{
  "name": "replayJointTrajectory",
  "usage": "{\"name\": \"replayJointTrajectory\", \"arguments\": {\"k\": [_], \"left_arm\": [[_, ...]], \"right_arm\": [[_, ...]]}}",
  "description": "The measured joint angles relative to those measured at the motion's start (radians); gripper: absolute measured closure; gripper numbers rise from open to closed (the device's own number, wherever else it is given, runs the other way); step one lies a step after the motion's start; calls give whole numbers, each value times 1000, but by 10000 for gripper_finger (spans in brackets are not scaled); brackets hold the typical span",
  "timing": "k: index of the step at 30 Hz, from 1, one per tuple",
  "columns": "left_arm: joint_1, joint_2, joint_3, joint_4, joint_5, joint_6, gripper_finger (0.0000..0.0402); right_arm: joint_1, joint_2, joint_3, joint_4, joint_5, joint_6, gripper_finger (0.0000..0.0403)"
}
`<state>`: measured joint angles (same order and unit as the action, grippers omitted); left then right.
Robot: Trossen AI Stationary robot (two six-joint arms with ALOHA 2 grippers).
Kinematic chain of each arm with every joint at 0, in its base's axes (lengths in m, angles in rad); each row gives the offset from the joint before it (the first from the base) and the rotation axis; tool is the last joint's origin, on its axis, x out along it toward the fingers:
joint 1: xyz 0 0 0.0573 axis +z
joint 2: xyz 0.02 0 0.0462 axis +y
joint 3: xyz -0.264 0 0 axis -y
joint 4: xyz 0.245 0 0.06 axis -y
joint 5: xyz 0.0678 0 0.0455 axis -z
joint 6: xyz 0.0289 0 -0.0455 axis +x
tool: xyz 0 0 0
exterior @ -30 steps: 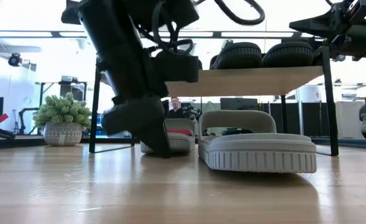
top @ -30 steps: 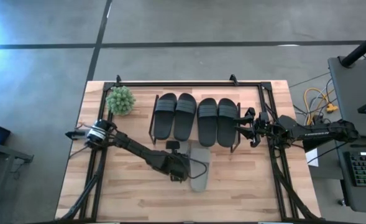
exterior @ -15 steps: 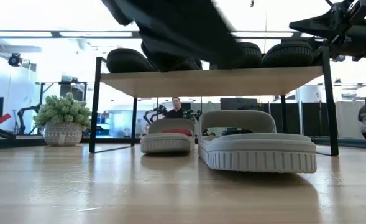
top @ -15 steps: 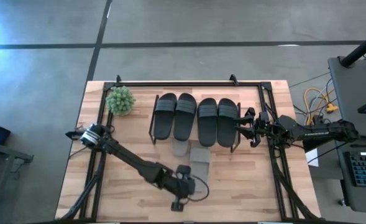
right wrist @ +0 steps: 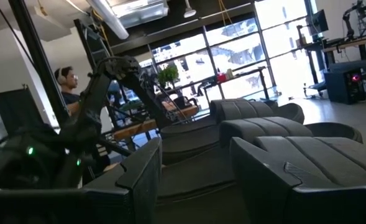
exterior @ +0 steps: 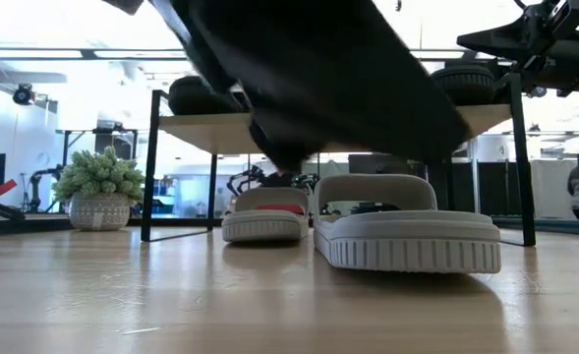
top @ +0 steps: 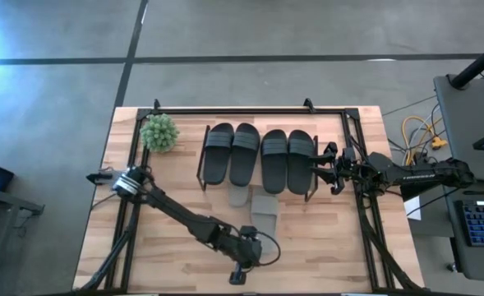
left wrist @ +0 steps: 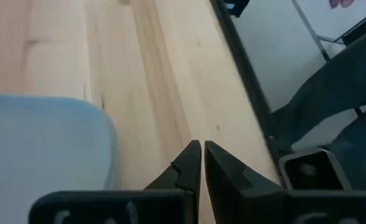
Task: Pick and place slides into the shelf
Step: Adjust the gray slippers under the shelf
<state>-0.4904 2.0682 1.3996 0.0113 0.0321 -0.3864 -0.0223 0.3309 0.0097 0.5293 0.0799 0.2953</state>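
On top of the shelf (top: pixel 200 168), four black slides (top: pixel 259 154) lie side by side, long axes running front to back across the table (top: pixel 324 247), all pointing the same way; which end is the toe is hard to tell from above. Two pale grey-green slides (top: pixel 264 209) sit beneath and just in front of the rack, partly hidden under the top tier. Right gripper (top: pixel 317 162) hovers beside the outermost black slide, jaws part open, holding nothing. Left gripper (top: pixel 238 275) hangs near the table's front edge, close to the front end of the nearer grey slide, jaws pressed together and empty; its arm blocks much of the low view. A potted plant (top: pixel 159 131) stands left of the rack.
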Motion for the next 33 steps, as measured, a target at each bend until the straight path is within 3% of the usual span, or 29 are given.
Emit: {"name": "replayJointTrajectory", "arguments": {"k": [8, 33], "left_arm": [[10, 108, 52, 0, -64, 1, 395], [190, 105, 57, -176, -476, 159, 395]], "right_arm": [[0, -1, 0, 0, 0, 0, 220], [0, -1, 0, 0, 0, 0, 220]]}}
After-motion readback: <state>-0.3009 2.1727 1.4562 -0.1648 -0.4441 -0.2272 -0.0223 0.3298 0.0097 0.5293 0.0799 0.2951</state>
